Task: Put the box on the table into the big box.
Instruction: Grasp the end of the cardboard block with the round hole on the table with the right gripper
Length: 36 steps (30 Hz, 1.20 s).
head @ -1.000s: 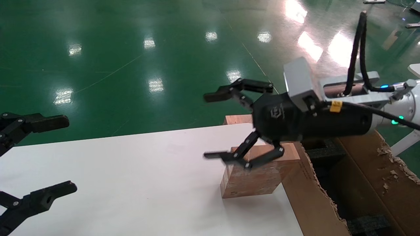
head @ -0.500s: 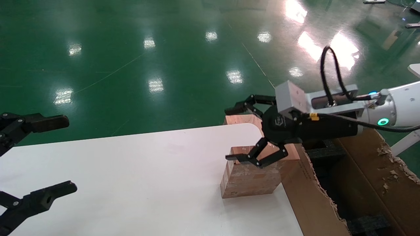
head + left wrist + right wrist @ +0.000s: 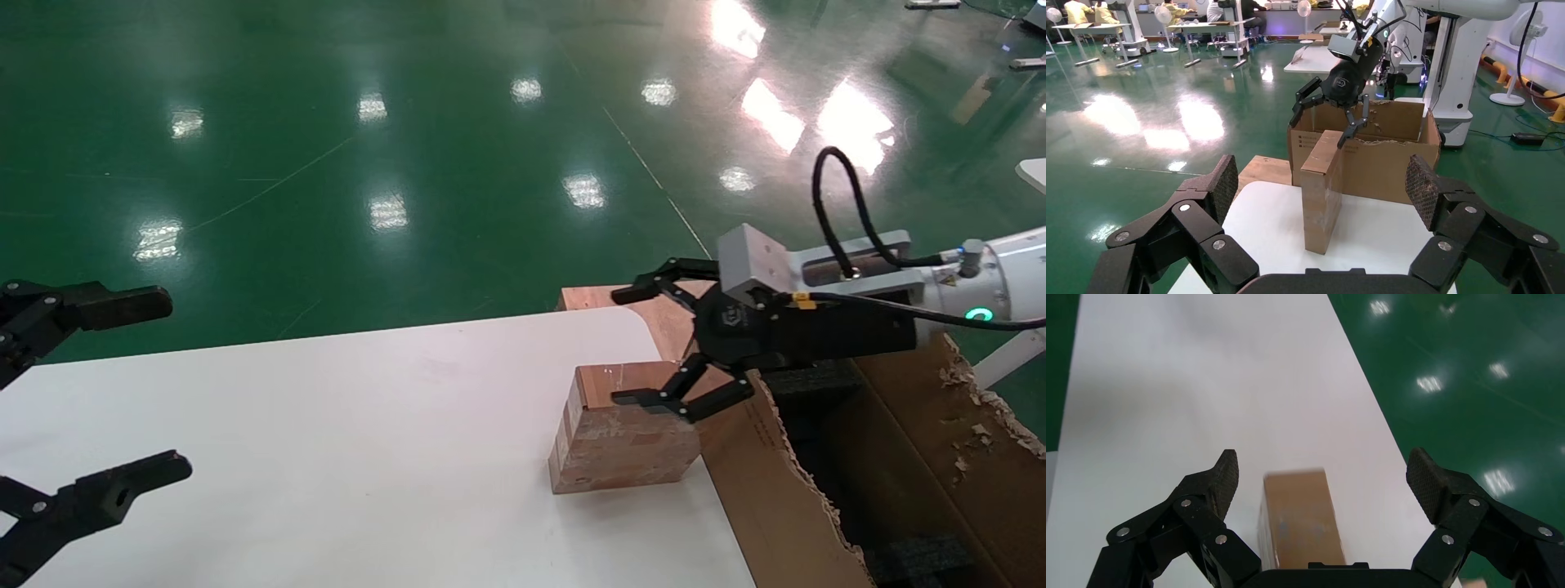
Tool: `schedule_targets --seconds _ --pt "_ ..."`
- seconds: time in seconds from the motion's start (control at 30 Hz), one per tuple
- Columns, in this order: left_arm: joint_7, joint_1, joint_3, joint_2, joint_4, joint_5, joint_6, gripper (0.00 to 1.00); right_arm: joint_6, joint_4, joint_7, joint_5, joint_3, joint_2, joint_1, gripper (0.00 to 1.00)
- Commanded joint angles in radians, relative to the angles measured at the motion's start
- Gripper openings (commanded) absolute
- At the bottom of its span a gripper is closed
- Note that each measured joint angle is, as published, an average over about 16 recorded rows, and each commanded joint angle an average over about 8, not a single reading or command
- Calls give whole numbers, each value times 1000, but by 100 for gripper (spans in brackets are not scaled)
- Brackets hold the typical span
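Right gripper (image 3: 636, 345): fingers spread wide, box (image 3: 625, 437) below and between fingertips, untouched. Left gripper (image 3: 139, 388): wide, idle.

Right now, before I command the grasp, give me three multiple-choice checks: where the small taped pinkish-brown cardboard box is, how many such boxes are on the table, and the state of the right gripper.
1. Where does the small taped pinkish-brown cardboard box stand?
A. inside the large brown corrugated carton
B. on the white tabletop, beside the carton
C. on the green floor

2. How many small boxes are on the white tabletop?
A. one
B. two
C. three

3. What is the state of the right gripper?
A. shut on the small box
B. open, fingers spread above the box
C. out of sight

Answers:
1 B: the box rests on the tabletop's edge next to the large brown corrugated carton.
2 A: only one is in view.
3 B: the right wrist view shows both fingers wide apart, the box between and below them, untouched.

The left gripper hangs open at the table's far left.
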Motion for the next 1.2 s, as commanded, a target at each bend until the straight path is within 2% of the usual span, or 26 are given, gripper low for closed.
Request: schedule_targets --seconds 0.03,0.43,1.2 --pt "0 0 0 0 0 0 0 100 0 -25 -11 3 -26 8 11 100" --pt "0 0 0 0 0 0 0 100 1 -95 -66 52 -163 14 30 100" --pt "0 0 0 0 0 0 0 100 3 -241 -158 110 -353 -41 81 100"
